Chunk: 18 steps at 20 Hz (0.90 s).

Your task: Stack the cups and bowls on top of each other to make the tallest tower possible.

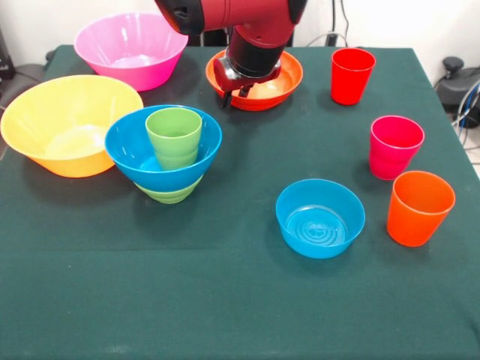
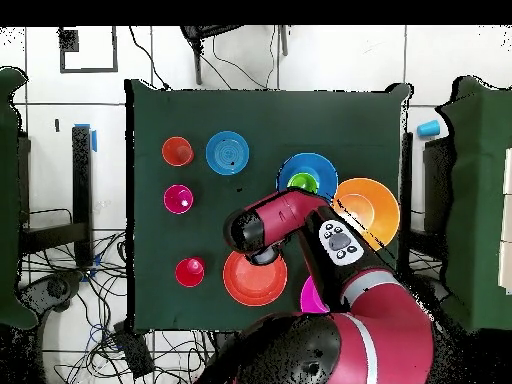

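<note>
The tower (image 1: 166, 157) stands left of centre: the wide blue bowl (image 1: 127, 150) sits in the small green bowl (image 1: 171, 195), with the light green cup (image 1: 174, 136) upright inside it. My gripper (image 1: 234, 94) hangs over the near left rim of the shallow orange-red bowl (image 1: 289, 75); I cannot tell if it holds anything. The red cup (image 1: 352, 75), magenta-pink cup (image 1: 395, 146) and orange cup (image 1: 420, 208) stand upright on the right. The small translucent blue bowl (image 1: 320, 217) sits in front. The big pink bowl (image 1: 131, 49) and big yellow-orange bowl (image 1: 67, 124) are at left.
The table has a dark green cloth (image 1: 225, 300). In the overhead view the arm (image 2: 300, 215) crosses between the tower (image 2: 307, 178) and the orange-red bowl (image 2: 255, 282) and covers most of the pink bowl (image 2: 310, 298). Cables lie on the floor around the table.
</note>
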Each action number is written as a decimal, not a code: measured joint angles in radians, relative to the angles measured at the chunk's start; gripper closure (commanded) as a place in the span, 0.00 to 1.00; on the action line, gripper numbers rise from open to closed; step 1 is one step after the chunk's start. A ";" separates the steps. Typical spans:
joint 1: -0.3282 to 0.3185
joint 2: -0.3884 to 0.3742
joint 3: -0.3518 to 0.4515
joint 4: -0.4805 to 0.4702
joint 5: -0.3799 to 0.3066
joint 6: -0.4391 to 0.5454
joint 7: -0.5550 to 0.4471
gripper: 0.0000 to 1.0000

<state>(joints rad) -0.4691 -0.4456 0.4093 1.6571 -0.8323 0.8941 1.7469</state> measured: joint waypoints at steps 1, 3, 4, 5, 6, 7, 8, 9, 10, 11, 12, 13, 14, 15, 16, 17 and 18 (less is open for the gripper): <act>0.000 0.000 0.000 0.000 0.000 0.000 0.000 1.00; 0.000 0.000 0.000 0.000 0.000 0.000 0.000 1.00; -0.001 0.000 0.001 0.000 0.000 0.000 0.000 1.00; -0.004 0.000 0.003 0.001 0.000 0.000 0.000 1.00; -0.010 -0.001 0.009 0.001 0.000 0.000 0.000 1.00; -0.017 -0.001 0.015 0.001 0.001 0.000 0.000 1.00; -0.025 -0.001 0.022 0.001 0.002 0.000 0.000 1.00; -0.040 -0.001 0.036 0.001 0.006 0.000 -0.001 1.00; -0.054 -0.001 0.048 0.001 0.011 0.000 -0.003 1.00; -0.069 0.000 0.059 0.000 0.017 -0.001 -0.007 1.00; -0.101 0.001 0.085 -0.005 0.030 0.000 -0.019 1.00; -0.111 0.002 0.092 -0.008 0.033 0.000 -0.024 1.00; -0.120 0.004 0.100 -0.011 0.035 0.000 -0.029 1.00; -0.141 0.009 0.118 -0.022 0.038 0.000 -0.045 1.00; -0.155 0.013 0.127 -0.031 0.038 0.000 -0.059 1.00; -0.159 0.015 0.131 -0.035 0.038 0.000 -0.065 1.00; -0.174 0.021 0.143 -0.047 0.038 0.000 -0.087 1.00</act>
<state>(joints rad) -0.6435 -0.4247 0.5524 1.6103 -0.7943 0.8939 1.6602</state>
